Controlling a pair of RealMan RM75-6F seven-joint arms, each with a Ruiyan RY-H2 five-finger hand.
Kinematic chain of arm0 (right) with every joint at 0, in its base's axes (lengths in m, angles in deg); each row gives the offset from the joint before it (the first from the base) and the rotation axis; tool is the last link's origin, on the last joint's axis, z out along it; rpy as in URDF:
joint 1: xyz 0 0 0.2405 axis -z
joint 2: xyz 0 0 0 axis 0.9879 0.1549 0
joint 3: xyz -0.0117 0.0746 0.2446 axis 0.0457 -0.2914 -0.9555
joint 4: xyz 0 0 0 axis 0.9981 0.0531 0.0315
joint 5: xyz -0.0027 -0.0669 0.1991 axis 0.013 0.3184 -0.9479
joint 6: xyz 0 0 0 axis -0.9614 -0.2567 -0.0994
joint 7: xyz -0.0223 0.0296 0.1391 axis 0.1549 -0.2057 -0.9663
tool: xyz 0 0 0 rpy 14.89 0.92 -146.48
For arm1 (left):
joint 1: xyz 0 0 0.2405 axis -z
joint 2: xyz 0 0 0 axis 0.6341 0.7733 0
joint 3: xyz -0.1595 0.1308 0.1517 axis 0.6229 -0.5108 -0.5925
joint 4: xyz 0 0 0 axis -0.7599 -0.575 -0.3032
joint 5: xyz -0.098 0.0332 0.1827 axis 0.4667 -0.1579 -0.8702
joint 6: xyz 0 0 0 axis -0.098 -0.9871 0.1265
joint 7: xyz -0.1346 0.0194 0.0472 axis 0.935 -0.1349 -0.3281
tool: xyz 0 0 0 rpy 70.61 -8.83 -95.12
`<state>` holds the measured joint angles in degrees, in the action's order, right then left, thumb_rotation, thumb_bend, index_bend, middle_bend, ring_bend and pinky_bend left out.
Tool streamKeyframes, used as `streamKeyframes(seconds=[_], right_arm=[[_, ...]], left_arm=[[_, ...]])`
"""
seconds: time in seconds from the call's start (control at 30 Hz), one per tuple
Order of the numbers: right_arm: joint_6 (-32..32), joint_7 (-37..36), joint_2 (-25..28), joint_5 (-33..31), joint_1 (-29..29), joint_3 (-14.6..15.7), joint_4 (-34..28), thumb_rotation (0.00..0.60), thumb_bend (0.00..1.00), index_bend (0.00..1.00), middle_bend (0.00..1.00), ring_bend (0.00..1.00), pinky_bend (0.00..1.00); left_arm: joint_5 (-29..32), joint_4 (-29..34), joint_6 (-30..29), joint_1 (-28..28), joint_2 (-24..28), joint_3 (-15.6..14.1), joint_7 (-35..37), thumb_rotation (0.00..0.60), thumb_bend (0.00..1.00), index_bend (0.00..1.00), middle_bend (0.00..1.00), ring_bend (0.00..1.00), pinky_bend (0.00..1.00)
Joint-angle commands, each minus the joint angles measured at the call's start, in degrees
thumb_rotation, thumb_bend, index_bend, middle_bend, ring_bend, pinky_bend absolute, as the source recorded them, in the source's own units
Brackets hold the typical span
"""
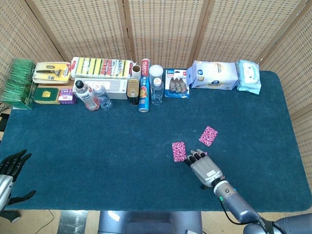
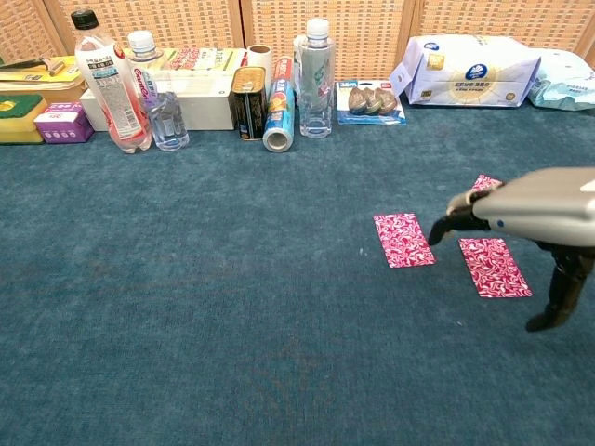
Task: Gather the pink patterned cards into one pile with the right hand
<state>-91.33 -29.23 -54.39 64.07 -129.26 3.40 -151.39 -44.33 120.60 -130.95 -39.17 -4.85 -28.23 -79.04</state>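
teal tablecloth (image 2: 232, 307): right hand (image 1: 204, 168) hovering empty, fingers loosely spread, over pink cards (image 2: 403, 240); press flat, slide slowly.

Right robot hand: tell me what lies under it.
In the chest view, a pink patterned card lies flat on the blue cloth beneath the raised right robot hand, untouched. The head view hides that card under the hand. Two other cards lie apart.
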Motion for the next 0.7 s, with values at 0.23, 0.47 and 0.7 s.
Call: streamKeyframes(seconds=[0.23, 0.47, 0.7], right_arm=[[6.58, -12.73, 1.32, 21.51, 0.26, -1.21, 14.74, 0.600, 0.08, 0.20, 0.14, 0.01, 0.01], [8.03, -15.50, 0.93, 29.19, 0.49, -0.75, 21.85, 0.600, 0.08, 0.22, 0.12, 0.01, 0.02], [8.23, -15.45, 0.25, 34.79, 0.83, -0.20, 26.20, 0.600, 0.08, 0.23, 0.11, 0.01, 0.04]], left_arm=[[0.06, 0.09, 0.21, 0.06, -0.05, 0.00, -0.35, 0.600, 0.03, 0.00, 0.00, 0.00, 0.05], [0.45, 0.32, 0.50, 0.15, -0.05, 0.14, -0.58, 0.600, 0.03, 0.00, 0.00, 0.00, 0.05], [0.41, 0.54, 0.87, 0.26, -0.13, 0.04, -1.13, 0.600, 0.03, 0.00, 0.00, 0.00, 0.05]])
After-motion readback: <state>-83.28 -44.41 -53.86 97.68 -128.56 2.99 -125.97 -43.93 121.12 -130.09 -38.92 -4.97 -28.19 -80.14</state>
